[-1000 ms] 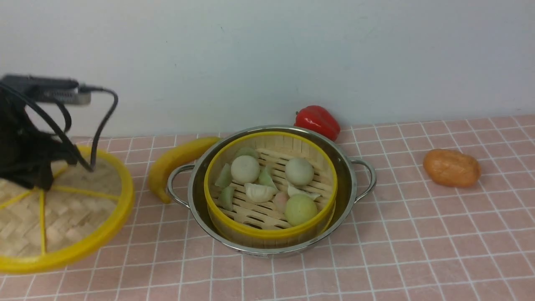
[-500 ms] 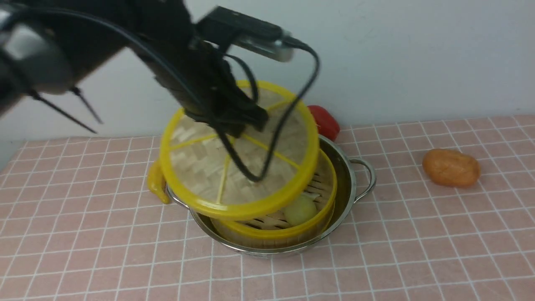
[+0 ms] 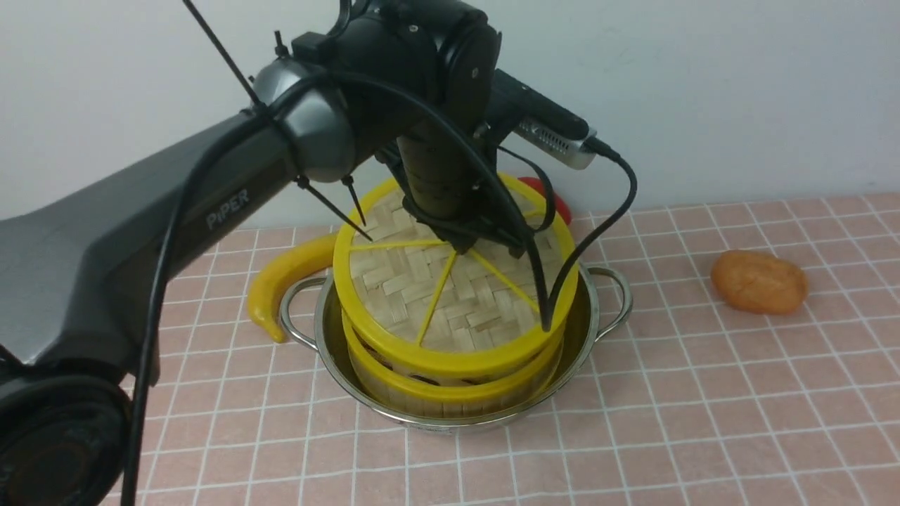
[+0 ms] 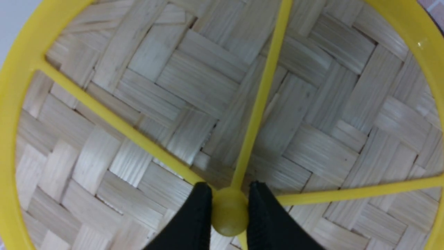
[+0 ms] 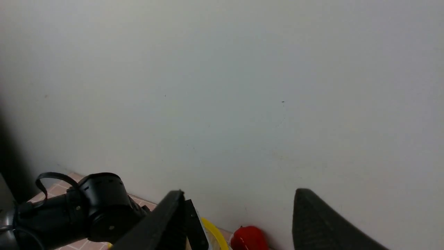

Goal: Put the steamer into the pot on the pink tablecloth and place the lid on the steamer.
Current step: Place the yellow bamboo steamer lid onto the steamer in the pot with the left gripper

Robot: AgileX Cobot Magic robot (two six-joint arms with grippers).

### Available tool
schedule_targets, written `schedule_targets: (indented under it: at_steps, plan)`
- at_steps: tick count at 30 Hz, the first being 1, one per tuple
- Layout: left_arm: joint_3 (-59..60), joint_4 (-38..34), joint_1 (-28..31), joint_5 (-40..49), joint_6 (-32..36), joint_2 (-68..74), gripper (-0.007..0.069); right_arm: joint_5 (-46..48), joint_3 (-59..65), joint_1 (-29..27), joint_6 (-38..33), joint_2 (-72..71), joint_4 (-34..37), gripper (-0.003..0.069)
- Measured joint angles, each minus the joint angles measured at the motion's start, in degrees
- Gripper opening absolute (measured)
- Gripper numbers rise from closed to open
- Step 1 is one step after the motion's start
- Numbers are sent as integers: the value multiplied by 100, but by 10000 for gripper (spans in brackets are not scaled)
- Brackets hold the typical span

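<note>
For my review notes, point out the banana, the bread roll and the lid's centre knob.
Banana (image 3: 278, 284): front view, on its curved body.
Bread roll (image 3: 759, 282): front view, mid-side.
Centre knob (image 4: 230, 212): left wrist view, its rounded top.

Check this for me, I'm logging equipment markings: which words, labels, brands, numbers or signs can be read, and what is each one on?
"PiPER": on the left arm, in light letters along its grey link.
Too small to read: the faint marking on the silver part of the camera at that arm's wrist.
No other text is readable.
</note>
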Motion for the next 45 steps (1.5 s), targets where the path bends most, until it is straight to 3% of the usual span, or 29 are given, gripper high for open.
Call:
schedule_targets:
  at_steps: [17, 26, 45]
  plan:
    - [-17, -12, 197, 64, 0, 200, 123, 0, 0, 0, 0, 0, 132, 419]
    - [-17, -555, 280, -68, 5, 200, 123, 0, 0, 0, 0, 0, 193, 419]
    - [-22, -562, 280, -198, 9, 412, 123, 0, 0, 0, 64, 0, 262, 419]
